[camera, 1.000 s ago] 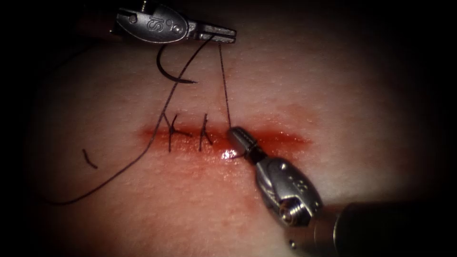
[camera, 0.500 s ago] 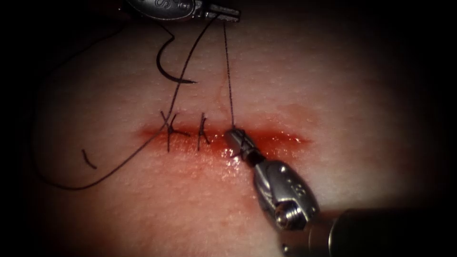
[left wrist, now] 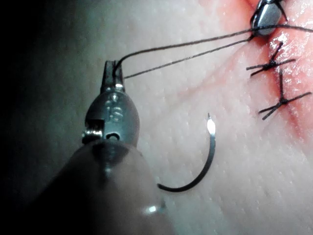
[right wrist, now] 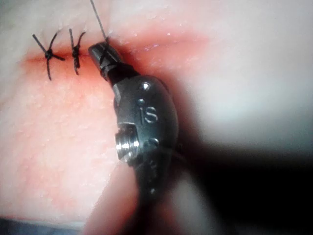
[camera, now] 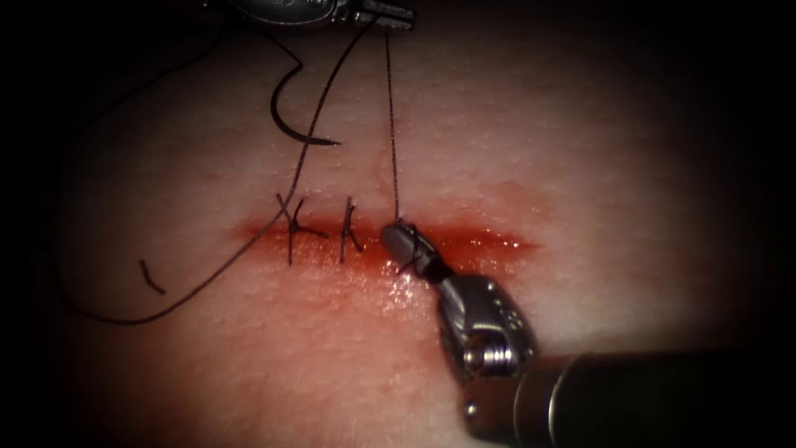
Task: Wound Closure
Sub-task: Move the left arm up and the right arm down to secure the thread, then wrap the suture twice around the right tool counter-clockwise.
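Reaching in from the near right, the right tool (camera: 400,241) lay over the cut (camera: 489,241), thread (camera: 391,124) wound around its closed jaws; what they gripped was hard to make out. Left of it sat two finished stitches (camera: 292,228), a cut end of thread (camera: 152,277) beyond. Farther back the needle (camera: 292,124) lay free on the tissue (camera: 580,149). Farthest, the left tool (camera: 385,12), partly cut off, clamped the thread.
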`<state>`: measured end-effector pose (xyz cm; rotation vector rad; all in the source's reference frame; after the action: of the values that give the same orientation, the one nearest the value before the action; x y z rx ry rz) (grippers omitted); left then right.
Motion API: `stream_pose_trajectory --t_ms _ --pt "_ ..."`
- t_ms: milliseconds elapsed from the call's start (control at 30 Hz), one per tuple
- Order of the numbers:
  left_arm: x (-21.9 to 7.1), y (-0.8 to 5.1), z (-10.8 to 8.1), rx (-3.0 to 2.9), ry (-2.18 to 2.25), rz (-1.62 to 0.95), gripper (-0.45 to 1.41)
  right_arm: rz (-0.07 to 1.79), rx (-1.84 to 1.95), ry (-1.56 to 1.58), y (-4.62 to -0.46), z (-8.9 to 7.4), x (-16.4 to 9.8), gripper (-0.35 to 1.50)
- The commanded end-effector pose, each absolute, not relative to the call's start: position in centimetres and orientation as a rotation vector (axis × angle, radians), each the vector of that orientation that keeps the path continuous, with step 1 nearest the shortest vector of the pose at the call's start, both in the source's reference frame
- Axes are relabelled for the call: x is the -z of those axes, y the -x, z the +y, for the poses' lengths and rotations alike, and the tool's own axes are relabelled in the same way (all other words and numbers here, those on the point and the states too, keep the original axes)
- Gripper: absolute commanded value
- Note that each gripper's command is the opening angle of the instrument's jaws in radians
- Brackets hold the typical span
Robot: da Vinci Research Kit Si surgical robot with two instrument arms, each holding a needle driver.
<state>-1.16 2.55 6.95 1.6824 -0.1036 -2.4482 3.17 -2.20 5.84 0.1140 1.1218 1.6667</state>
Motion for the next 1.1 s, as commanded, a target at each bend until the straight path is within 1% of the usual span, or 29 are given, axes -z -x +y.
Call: stream_pose_trajectory --t_ms 33,200,400,567,867,1033,1100 --pt "-7.03 1.23 2.63 2.451 -1.681 -0.111 -0.45 1.096 -1.593 -0.02 -3.25 -2.35 -5.82 -0.35" --pt "-7.13 1.29 2.61 2.458 -1.67 -0.126 -0.45 1.043 -1.462 0.189 -3.4 -2.55 -5.63 -0.35" --pt "-7.15 1.33 2.7 2.439 -1.659 -0.168 -0.45 1.017 -1.438 0.204 -3.53 -2.65 -5.57 -0.35" --pt "-7.15 1.32 2.76 2.429 -1.668 -0.22 -0.45 1.003 -1.434 0.199 -3.52 -2.67 -5.61 -0.35" --pt "-7.09 1.38 2.7 2.438 -1.656 -0.232 -0.45 1.001 -1.436 0.199 -3.53 -2.65 -5.6 -0.35" --pt "-6.98 1.41 2.58 2.419 -1.673 -0.223 -0.45 1.043 -1.386 0.23 -3.51 -2.6 -5.55 -0.35" --pt "-6.91 1.39 2.51 2.408 -1.68 -0.217 -0.45 1.077 -1.307 0.304 -3.48 -2.49 -5.44 -0.3"
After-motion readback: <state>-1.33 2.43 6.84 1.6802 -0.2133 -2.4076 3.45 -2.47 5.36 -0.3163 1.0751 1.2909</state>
